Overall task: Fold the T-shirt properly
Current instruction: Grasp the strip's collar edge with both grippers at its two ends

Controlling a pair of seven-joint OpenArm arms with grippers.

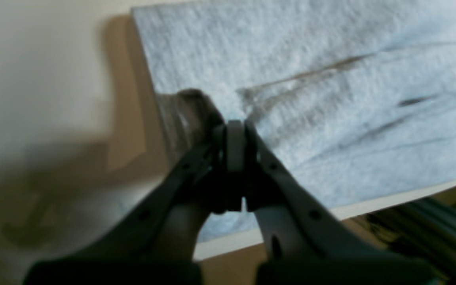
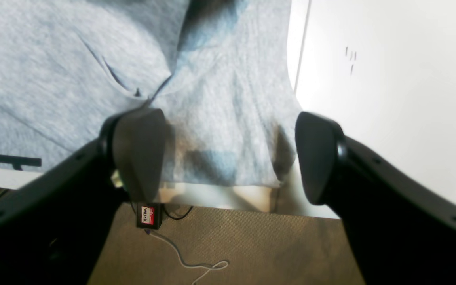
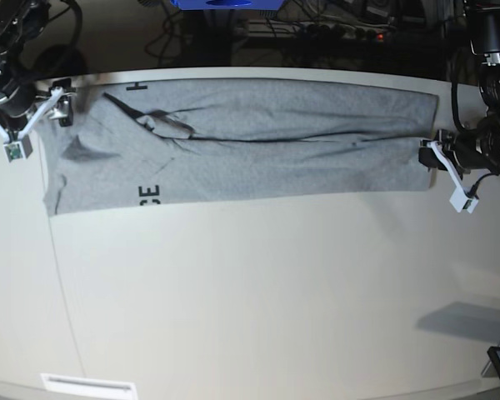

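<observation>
Two grippers work opposite ends of the heather-grey soft cotton T-shirt (image 3: 250, 142), which lies in a long folded band along the far side of the white table (image 3: 258, 308). My left gripper (image 1: 234, 136) is shut tight above the cloth, holding nothing. My right gripper (image 2: 228, 158) stands wide, the shirt's end lying between its jaws, gripping nothing. I judge the fabric light and limp; I'd grasp corners or hems. No containers are in sight.
</observation>
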